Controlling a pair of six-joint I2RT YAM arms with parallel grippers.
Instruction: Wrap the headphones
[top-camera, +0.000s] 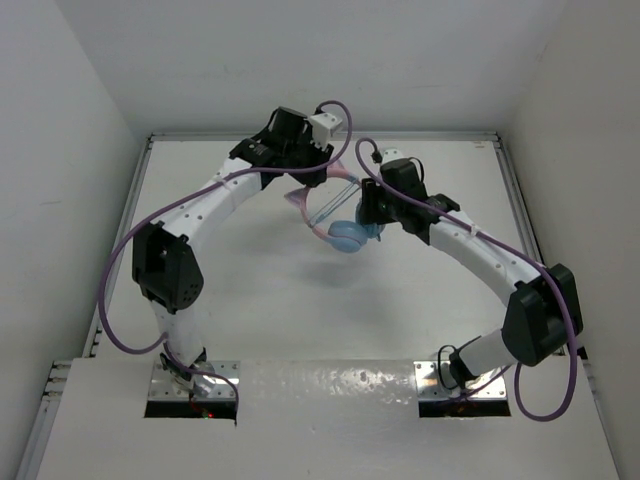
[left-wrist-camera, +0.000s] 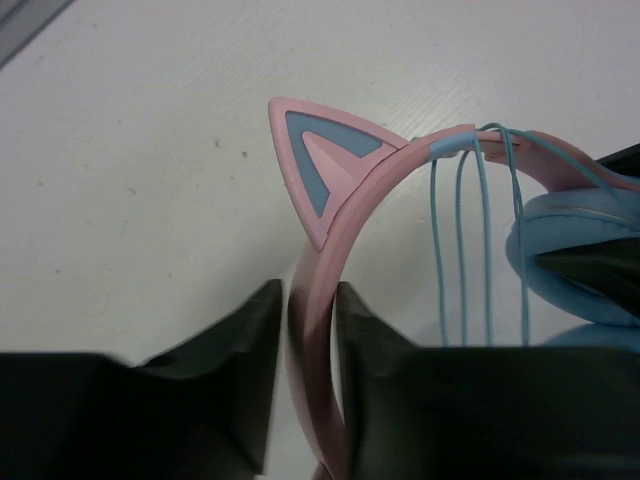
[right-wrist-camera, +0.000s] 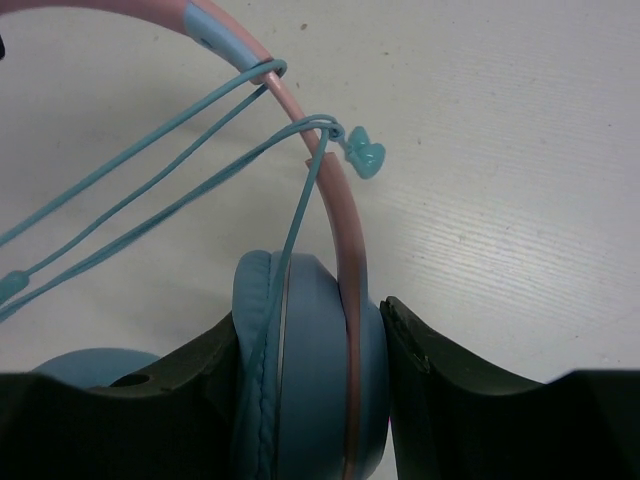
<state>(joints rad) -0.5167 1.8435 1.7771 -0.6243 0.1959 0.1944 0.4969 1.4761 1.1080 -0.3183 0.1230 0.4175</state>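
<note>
The headphones (top-camera: 345, 237) hang above the middle of the table between my two grippers. My left gripper (left-wrist-camera: 308, 290) is opening around the thin pink headband (left-wrist-camera: 318, 300), just below a pink and blue cat ear (left-wrist-camera: 320, 160). My right gripper (right-wrist-camera: 310, 315) is shut on a light blue ear cup (right-wrist-camera: 310, 380), with the headband's end running down the cup's outer face. The thin teal cable (right-wrist-camera: 150, 200) runs in several strands across the band's arc and loops over the band. Its plug (right-wrist-camera: 362, 155) sticks out beside the band. The second ear cup (right-wrist-camera: 85, 362) shows at the lower left.
The white table (top-camera: 250, 300) has raised rails on the left (top-camera: 125, 230), back (top-camera: 440, 135) and right sides, with white walls close behind. Thick purple robot cables (top-camera: 110, 290) loop beside both arms.
</note>
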